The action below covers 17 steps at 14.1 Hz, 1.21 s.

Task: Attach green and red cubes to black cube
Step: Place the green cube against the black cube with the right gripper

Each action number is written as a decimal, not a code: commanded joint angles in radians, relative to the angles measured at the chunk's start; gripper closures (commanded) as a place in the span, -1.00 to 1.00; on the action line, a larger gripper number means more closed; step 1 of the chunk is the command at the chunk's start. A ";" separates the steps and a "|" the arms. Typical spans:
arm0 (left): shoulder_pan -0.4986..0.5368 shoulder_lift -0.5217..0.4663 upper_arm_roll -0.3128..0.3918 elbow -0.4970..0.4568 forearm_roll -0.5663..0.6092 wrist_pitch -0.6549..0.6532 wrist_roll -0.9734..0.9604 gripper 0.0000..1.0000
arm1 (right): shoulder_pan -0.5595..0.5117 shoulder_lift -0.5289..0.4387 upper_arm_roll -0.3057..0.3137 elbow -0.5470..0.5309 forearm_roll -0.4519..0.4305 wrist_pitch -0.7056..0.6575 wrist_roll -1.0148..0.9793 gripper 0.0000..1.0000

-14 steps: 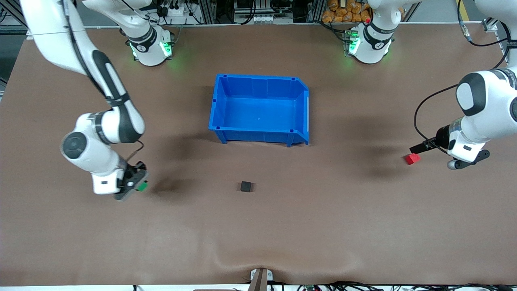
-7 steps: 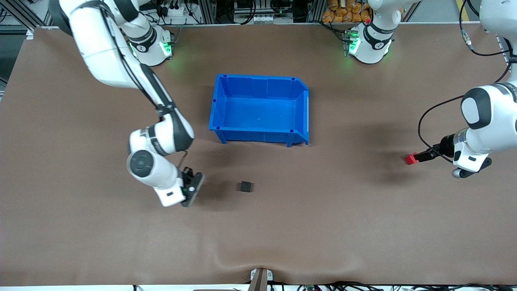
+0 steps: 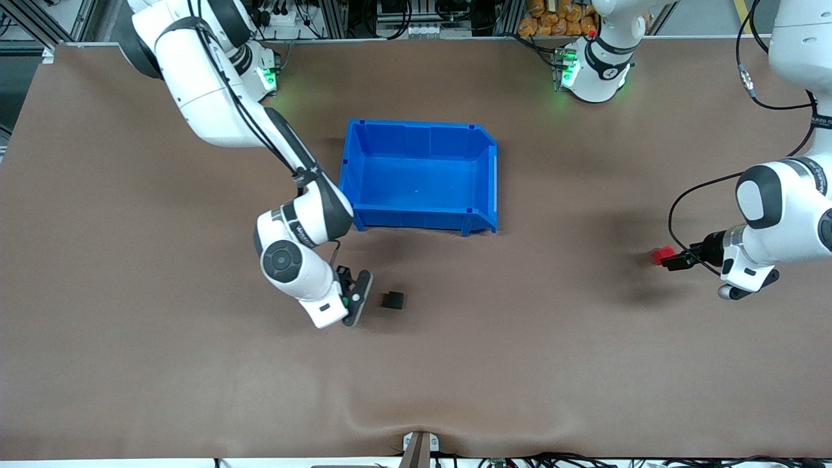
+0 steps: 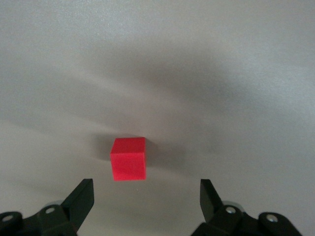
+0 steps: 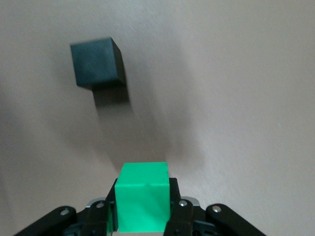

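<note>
Black cube [image 3: 392, 299] resting on the brown table [image 3: 455, 364], nearer to the front camera than the blue bin [image 3: 417, 174]; it also appears in the right wrist view [image 5: 97, 62], free of any contact. Green cube [image 5: 142, 202] clenched between the jaws of the right gripper [image 3: 354, 298], which sits low just beside the black cube on the side toward the right arm's end of the table, with a gap between the two cubes. Red cube [image 3: 662, 253] lying on the table toward the left arm's end, well apart from the black cube. Left gripper [image 3: 676, 260] poised at the red cube; in the left wrist view its jaws are spread wide, and the red cube [image 4: 128, 159] lies just ahead of the fingertips [image 4: 82, 194], not grasped.
</note>
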 commanded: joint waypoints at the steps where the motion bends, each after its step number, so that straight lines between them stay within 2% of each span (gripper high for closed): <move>1: 0.009 0.041 -0.005 0.024 0.016 0.034 0.011 -0.64 | 0.030 0.048 -0.006 0.068 0.010 -0.017 -0.034 1.00; 4: 0.023 0.050 -0.005 0.021 0.041 0.039 0.011 -0.64 | 0.045 0.064 -0.007 0.075 0.008 0.003 -0.095 1.00; 8: 0.023 0.070 -0.005 0.024 0.064 0.040 0.011 -0.61 | 0.070 0.086 -0.007 0.077 0.008 0.059 -0.097 1.00; 14: 0.028 0.090 -0.005 0.025 0.096 0.040 0.010 -0.54 | 0.082 0.120 -0.006 0.120 0.010 0.064 -0.091 1.00; 15: 0.028 0.092 -0.005 0.025 0.096 0.040 0.010 -0.54 | 0.090 0.121 -0.006 0.120 0.011 0.075 -0.088 0.71; 16: 0.028 0.096 -0.005 0.024 0.096 0.040 0.010 -0.53 | 0.094 0.127 -0.006 0.118 0.012 0.110 -0.085 -0.98; 17: 0.026 0.098 -0.005 0.025 0.096 0.040 0.010 -0.53 | 0.096 0.132 -0.006 0.111 0.016 0.147 -0.083 -1.00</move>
